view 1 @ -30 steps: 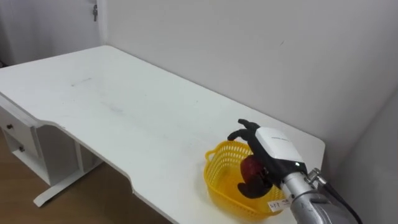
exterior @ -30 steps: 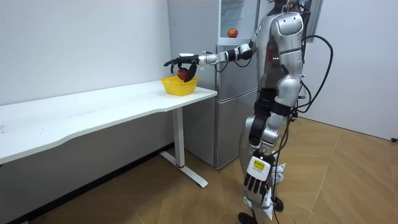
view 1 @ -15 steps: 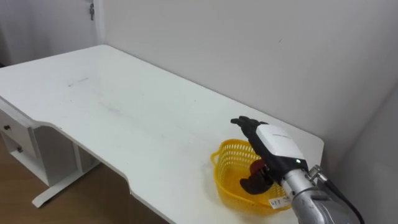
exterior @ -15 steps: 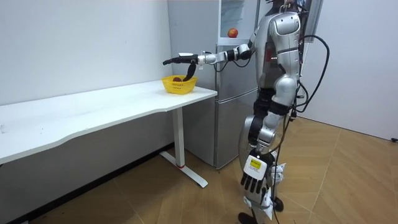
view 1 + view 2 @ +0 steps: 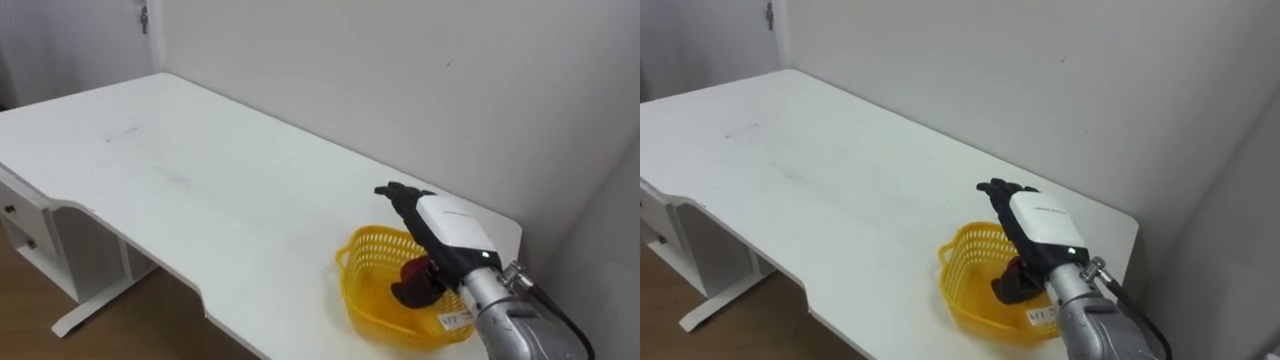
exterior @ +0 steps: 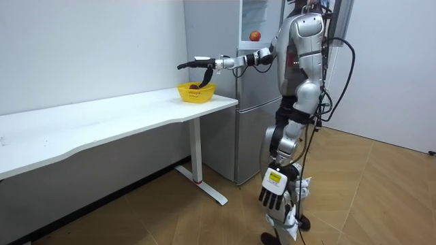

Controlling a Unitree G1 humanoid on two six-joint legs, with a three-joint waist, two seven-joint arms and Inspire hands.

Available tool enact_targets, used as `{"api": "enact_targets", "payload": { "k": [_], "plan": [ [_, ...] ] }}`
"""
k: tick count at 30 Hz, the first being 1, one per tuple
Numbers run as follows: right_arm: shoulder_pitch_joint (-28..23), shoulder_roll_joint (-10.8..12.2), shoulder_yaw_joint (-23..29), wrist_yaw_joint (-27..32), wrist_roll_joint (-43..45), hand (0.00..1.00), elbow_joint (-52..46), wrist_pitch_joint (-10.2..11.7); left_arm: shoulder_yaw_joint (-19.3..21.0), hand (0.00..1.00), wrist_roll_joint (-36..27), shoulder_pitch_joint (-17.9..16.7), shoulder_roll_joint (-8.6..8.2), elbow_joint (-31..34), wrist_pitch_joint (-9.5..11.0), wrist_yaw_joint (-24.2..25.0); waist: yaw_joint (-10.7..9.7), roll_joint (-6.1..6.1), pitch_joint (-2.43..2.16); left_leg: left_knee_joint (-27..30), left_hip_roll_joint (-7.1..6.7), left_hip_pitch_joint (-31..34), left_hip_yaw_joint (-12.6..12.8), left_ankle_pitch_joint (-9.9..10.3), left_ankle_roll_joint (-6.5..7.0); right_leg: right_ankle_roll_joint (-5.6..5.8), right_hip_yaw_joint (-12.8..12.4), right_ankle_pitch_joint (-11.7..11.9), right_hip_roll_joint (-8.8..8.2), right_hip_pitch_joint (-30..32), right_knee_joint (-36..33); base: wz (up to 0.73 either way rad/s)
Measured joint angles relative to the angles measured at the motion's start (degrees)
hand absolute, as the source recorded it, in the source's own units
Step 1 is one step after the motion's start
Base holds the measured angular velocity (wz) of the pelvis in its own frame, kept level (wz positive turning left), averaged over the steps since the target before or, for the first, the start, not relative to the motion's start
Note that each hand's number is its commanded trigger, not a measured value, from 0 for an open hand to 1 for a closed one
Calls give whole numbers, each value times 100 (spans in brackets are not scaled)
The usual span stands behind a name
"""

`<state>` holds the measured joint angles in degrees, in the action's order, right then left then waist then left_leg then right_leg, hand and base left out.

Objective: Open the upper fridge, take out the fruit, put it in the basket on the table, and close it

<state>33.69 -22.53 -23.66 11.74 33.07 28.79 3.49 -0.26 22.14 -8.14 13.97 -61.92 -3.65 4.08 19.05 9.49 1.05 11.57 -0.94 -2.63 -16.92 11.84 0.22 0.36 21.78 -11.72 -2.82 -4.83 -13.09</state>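
1. Since a second ago, our right hand [image 5: 449,228] has straightened its fingers [image 5: 397,193]. Then they were wrapped round the round red apple [image 5: 409,271]; now they stretch out flat and released, holding nothing.
2. That apple lies inside the yellow plastic mesh basket [image 5: 368,308], below the fingers and close beside the down-pointing thumb. We cannot tell whether the thumb touches it.
3. Our basket stands on the long white table [image 5: 200,170], near its end corner, with the far rim just beneath the fingertips.
4. To the fingers' left, the table top runs away from us along the pale wall.
5. From the room view we stand at the table's end, beside the tall grey fridge [image 6: 255,102], with the right arm held out level over the basket.
6. Well behind the fingers, a second red apple [image 6: 255,35] rests on a shelf in the fridge's upper part.
7. Our left hand [image 6: 272,199] hangs low beside our leg, its fingers relaxed and pointing down.
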Motion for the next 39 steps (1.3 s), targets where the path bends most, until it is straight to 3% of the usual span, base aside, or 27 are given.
{"api": "enact_targets", "payload": {
  "k": [1, 2, 3, 4, 5, 6, 7, 10, 13, 15, 19, 22, 23, 24, 26, 31, 39],
  "plan": [
    [-1, 9, 1, 0, 2, 0, 0, 34, 0, 0, 0, 0, 18, -2, 10, -4, 1, -30, 16, -4, 16, -17, -183, 0, 0, -24, -72, -87, 38, 59, 8, -42],
    [67, 18, -8, 0, -4, 0, -10, 119, 6, 0, 5, -1, 79, -2, 22, -14, 25, 37, 5, 7, 40, 10, -430, 5, -8, -125, -408, 6, 233, 227, 620, -47],
    [124, 17, -59, 16, -57, 0, -29, 207, 23, 0, 8, -43, 59, -28, 6, -30, -25, -6, -21, 22, 90, 38, -318, 66, -126, -252, -240, 378, 237, 260, 642, -34],
    [124, 17, -57, 22, -132, 0, -31, 217, 15, 0, 8, -79, 43, -31, 4, -32, -120, -55, -19, 4, 127, 34, -171, 72, -205, -265, -224, 402, 241, 232, 593, 7],
    [121, 68, -46, 50, -188, 0, -40, 52, 5, 0, 7, -139, 20, -23, 4, -32, -236, -95, -24, -58, 161, -10, 269, 34, -285, -265, -252, 401, 220, 163, 576, 32],
    [123, 75, 39, 58, -206, 0, -42, 50, 4, 0, 8, -125, -1, 20, 14, -32, -288, -110, -32, -156, 197, -30, 654, -23, -276, -262, -372, 399, 219, 149, 571, 35],
    [121, 68, 84, 57, -230, 0, -42, 73, -2, 0, 9, -115, -5, 32, 26, -38, -314, -110, -32, -181, 205, -58, 758, -60, -242, -256, -438, 395, 226, 151, 566, 33],
    [94, 90, 265, 57, -345, 0, -221, 153, -45, 0, 6, -148, -17, 56, 11, -137, -292, -98, -27, -244, 171, -176, 839, -92, -194, -225, -468, 374, 291, 192, 455, -2],
    [91, 91, 266, 213, -416, 0, -843, 293, -48, 0, -7, -289, -2, 50, -10, -141, -364, -115, -16, -196, 124, -238, 873, -91, -194, -224, -464, 377, 235, 107, 455, -12],
    [64, 99, 272, 315, -506, 0, -1061, 324, -17, 0, 20, -350, -32, 62, -11, -141, -459, -188, 7, -108, 106, -332, 1018, -91, -194, -220, -639, 376, 206, -22, 448, 2],
    [-60, 160, 313, 337, -600, 0, -1391, 418, 1, 0, 19, -250, -66, 59, -4, -142, -481, -229, 2, -208, 111, -452, 1088, -91, -194, -215, -807, 375, 240, -19, 449, -22],
    [-367, 274, 310, 371, -608, 0, -1554, 477, -17, 0, 0, -163, -92, 29, 8, -143, -551, -208, 24, 449, 28, -201, 1440, -48, -187, -207, -1296, 420, 52, -151, 472, -8],
    [-506, 285, 336, 383, -633, 0, -1604, 479, -122, 0, 4, -116, -135, 35, 30, -145, -702, -242, 18, 391, 12, 45, 1553, 66, -139, -202, -1651, 422, -26, -182, 479, 41],
    [-582, 251, 507, 386, -703, 0, -1643, 513, -293, 0, 5, 6, -173, 55, 62, -151, -817, -378, 0, -195, 138, 218, 1624, -262, 33, -50, -1717, 331, 8, -85, 403, 25],
    [-674, 353, 675, 373, -767, 0, -1653, 500, -346, 0, 7, 99, -171, -2, 76, -250, -667, -324, -37, -206, 78, 189, 1909, -272, 86, 113, -1711, 240, -48, 18, 454, -40],
    [-1143, 480, 1054, 519, -725, 0, -2797, 519, -234, 0, 7, 96, -188, -36, 114, -270, -861, -383, -27, -192, -63, 147, 1963, -269, 91, 137, -1565, 268, -91, -15, 530, -19],
    [-1621, 539, 1703, 953, -834, 0, -4051, 577, -170, 0, 98, 62, -286, -121, 204, -406, -1211, -575, -40, -240, 28, 28, 2207, -227, 122, 140, -1696, 266, -9, -33, 513, -16]
  ]
}}
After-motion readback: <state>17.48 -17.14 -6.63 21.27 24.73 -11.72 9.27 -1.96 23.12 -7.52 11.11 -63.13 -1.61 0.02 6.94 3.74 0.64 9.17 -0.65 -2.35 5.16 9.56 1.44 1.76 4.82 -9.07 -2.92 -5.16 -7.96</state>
